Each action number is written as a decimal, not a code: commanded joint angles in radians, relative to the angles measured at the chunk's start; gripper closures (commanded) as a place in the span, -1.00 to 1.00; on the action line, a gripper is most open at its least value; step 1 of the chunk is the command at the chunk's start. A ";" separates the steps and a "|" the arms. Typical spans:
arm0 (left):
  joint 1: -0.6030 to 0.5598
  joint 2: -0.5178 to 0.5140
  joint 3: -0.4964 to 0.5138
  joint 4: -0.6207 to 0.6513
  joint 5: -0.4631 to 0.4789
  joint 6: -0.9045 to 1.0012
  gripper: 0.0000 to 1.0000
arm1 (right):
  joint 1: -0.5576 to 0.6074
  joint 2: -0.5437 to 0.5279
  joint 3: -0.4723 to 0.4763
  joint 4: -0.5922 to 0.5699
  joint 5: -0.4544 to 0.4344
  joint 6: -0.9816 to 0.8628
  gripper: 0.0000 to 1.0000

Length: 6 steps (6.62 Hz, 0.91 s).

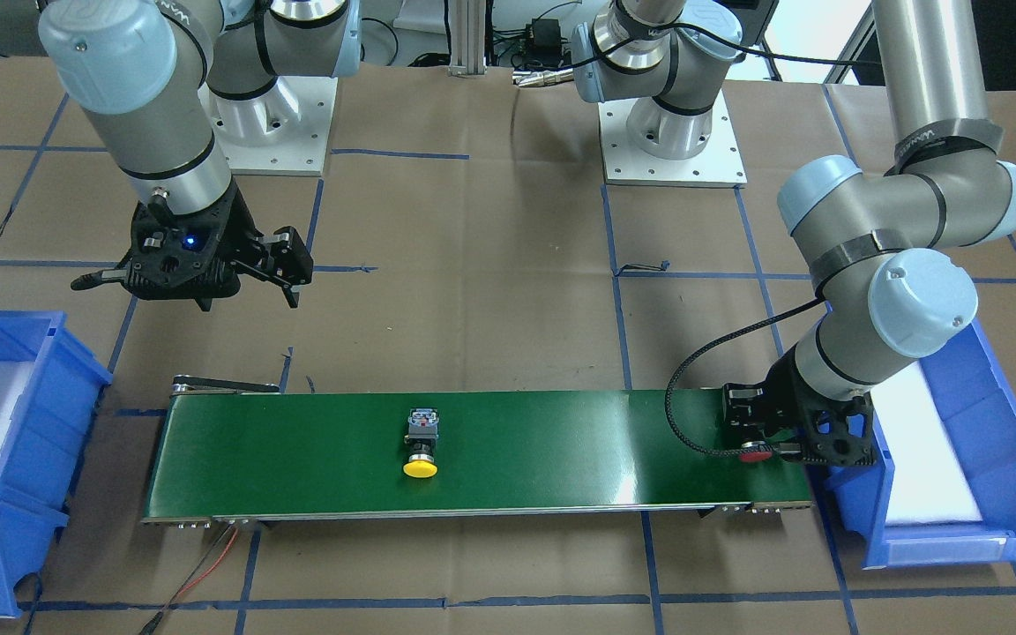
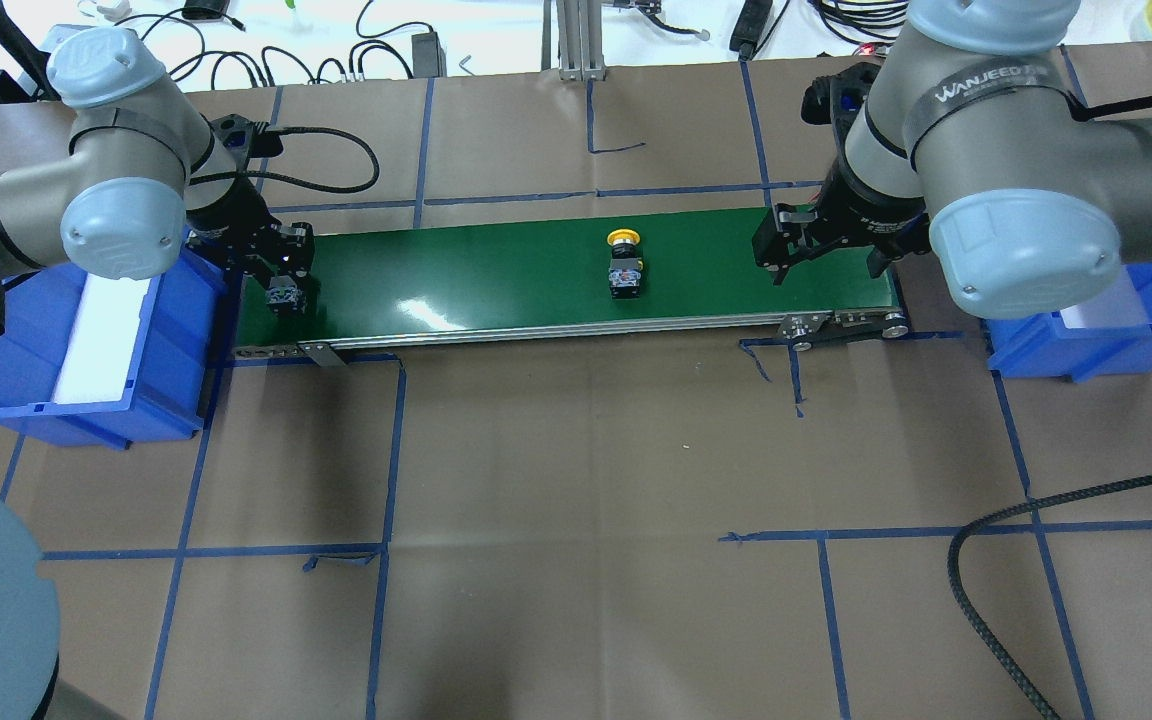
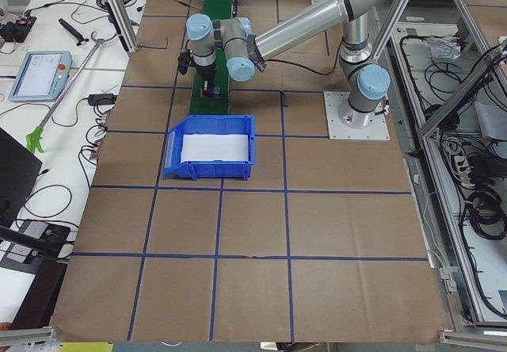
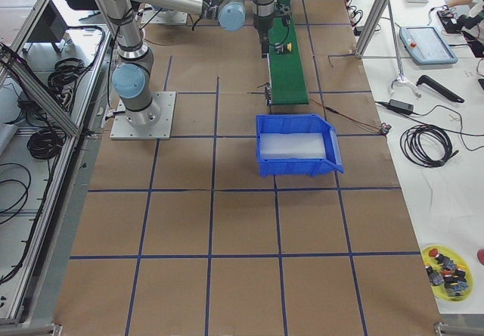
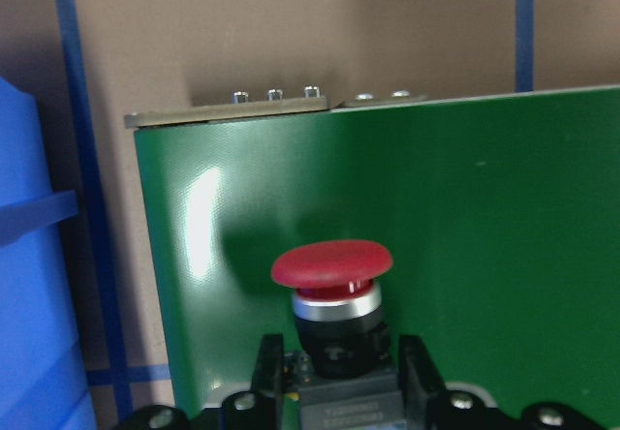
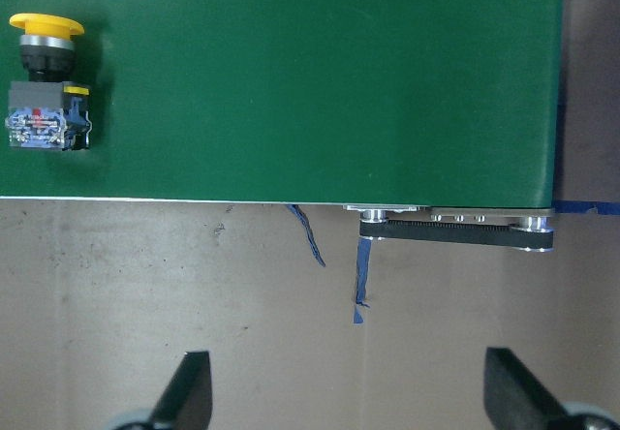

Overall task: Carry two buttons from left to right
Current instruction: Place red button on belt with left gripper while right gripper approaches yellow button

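The red button (image 5: 332, 265) sits at the left end of the green conveyor belt (image 2: 496, 280). My left gripper (image 2: 281, 290) is shut on its black body, with a finger (image 5: 269, 362) on each side. The red cap also shows in the front view (image 1: 753, 454). The yellow button (image 2: 624, 265) lies on its side at mid-belt, apart from both grippers; it also shows in the front view (image 1: 421, 445) and the right wrist view (image 6: 44, 81). My right gripper (image 2: 821, 250) hovers open and empty above the belt's right end, its fingers (image 6: 189, 391) wide apart.
A blue bin (image 2: 76, 425) with white foam stands by the belt's left end, beside my left gripper. A second blue bin (image 2: 1046, 355) stands by the right end. Brown paper with blue tape lines covers the table. A black cable (image 2: 986, 530) lies at the front right.
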 commanded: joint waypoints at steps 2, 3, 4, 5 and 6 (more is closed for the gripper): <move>0.001 -0.020 0.022 0.009 -0.002 -0.003 -1.00 | 0.002 0.035 -0.002 -0.033 0.002 0.054 -1.00; 0.003 0.001 0.044 0.009 0.000 -0.003 -1.00 | 0.002 0.035 -0.004 -0.047 0.002 0.055 -0.99; -0.002 0.029 0.076 -0.025 0.000 -0.004 -1.00 | 0.002 0.050 -0.007 -0.053 0.002 0.054 -0.99; -0.003 0.104 0.105 -0.150 0.000 -0.006 -1.00 | 0.002 0.085 -0.008 -0.123 0.002 0.054 -0.99; -0.005 0.188 0.125 -0.262 -0.002 -0.024 -1.00 | 0.002 0.107 -0.010 -0.160 0.002 0.055 -0.99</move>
